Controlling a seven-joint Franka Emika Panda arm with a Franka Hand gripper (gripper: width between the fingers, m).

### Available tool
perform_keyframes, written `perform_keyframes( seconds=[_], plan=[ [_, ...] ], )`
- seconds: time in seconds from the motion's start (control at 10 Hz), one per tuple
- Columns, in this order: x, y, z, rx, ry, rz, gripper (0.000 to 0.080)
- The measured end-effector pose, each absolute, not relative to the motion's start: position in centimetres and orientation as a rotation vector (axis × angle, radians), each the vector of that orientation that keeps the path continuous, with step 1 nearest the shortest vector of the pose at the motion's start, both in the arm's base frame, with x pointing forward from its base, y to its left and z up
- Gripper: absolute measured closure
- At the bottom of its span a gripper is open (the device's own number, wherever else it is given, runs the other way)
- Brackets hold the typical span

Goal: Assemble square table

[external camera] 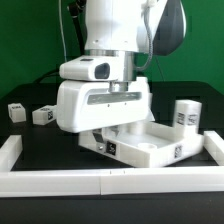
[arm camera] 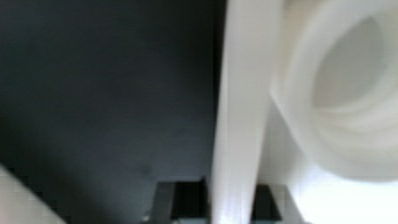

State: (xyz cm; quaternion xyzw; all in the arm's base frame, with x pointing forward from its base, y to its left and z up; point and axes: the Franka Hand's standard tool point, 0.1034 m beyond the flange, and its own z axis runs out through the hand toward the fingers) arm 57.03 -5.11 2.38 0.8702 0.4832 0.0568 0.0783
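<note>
The square tabletop (external camera: 145, 142) lies on the black table (external camera: 40, 140) just right of centre in the exterior view, its raised rim (arm camera: 246, 100) between the gripper's (external camera: 115, 128) fingers — pinched or not, I cannot tell — and, looking light, stiff and slick, it seems best held by that wall.

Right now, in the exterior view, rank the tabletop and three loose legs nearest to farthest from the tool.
1. Tabletop, directly below the tool.
2. Inner leg on the exterior view's left and lone leg on its right: too close to call.
3. Outermost leg, at the exterior view's far left.
</note>
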Motion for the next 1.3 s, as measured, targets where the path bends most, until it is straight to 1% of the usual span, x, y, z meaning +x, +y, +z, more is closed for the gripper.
perform_keyframes(
  seconds=[0.1,0.2,0.3,0.6,0.7,0.8,0.9,1.3],
  plan=[
    [57.4,-6.1,2.6,2.494,1.613,0.143,0.0735],
    [58.4,-6.0,3.0,2.304,1.833,0.117,0.0735],
    [58.8,-5.1,3.0,2.170,1.954,0.113,0.0735],
    [58.9,-5.2,3.0,2.020,2.093,0.082,0.0735],
    [60.1,-3.3,2.6,2.005,2.112,0.086,0.0735],
    [62.3,-0.9,2.6,2.008,2.099,0.122,0.0735],
    [63.4,0.1,2.6,1.989,2.105,0.134,0.0735],
    [63.4,0.1,2.6,1.989,2.105,0.134,0.0732]
  ],
)
